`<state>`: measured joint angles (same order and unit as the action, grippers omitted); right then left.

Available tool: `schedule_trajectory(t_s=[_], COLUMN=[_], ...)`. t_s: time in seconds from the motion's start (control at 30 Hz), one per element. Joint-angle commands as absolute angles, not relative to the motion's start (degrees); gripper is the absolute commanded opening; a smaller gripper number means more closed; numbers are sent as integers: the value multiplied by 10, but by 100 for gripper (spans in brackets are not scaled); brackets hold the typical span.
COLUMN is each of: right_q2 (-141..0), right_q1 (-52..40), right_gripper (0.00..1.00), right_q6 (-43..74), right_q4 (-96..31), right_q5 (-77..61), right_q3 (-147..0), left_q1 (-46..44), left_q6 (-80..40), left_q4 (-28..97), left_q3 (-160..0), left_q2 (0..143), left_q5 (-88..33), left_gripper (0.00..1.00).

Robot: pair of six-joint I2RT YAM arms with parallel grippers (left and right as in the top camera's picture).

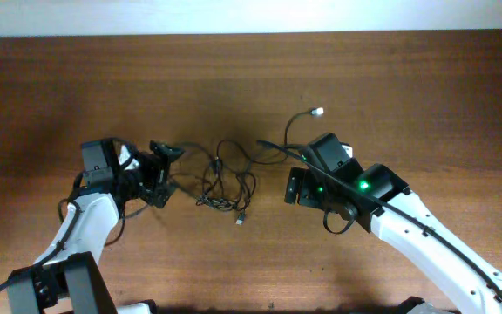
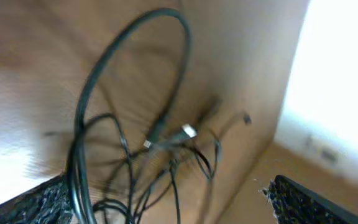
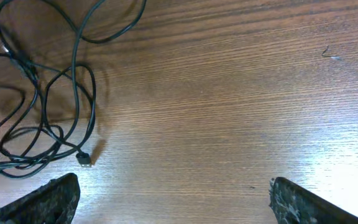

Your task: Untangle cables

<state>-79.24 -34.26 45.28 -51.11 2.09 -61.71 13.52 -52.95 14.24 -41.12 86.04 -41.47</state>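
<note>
Cables lie tangled on the table between left gripper and right gripper, both spread wide, gripping nothing

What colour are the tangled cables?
The cables are black; the right wrist view shows them best.

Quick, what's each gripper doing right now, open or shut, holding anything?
Left gripper: open, gripping nothing.
Right gripper: open, gripping nothing.
</note>
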Motion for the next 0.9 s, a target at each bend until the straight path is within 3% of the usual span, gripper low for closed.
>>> schedule_trajectory(t_s=[0.0, 0.07, 0.17, 0.3, 0.53, 0.7, 0.87], right_q2=[-794, -794, -794, -794, -794, -794, -794], right_q1=[-340, -340, -340, -340, -340, -340, -340], right_gripper=[98, 99, 98, 99, 99, 99, 98], right_q6=[459, 459, 459, 459, 459, 459, 459], right_q4=[-512, -512, -517, -529, -531, -540, -559], right_q5=[20, 20, 19, 20, -25, -28, -28], right_q3=[-624, -624, -624, -624, -624, -624, -624], left_q1=[126, 110, 91, 79, 16, -57, -98], left_q6=[-370, -338, -314, -331, -534, -764, -816], left_q4=[134, 135, 146, 238, 494, 457, 370], left_q3=[-412, -412, -412, -412, -409, -383, -382], left_q2=[823, 790, 709, 593, 556, 637, 756], left_q5=[-517, -501, -342, -251, -261, -243, -207], left_gripper=[99, 99, 99, 99, 99, 100, 73])
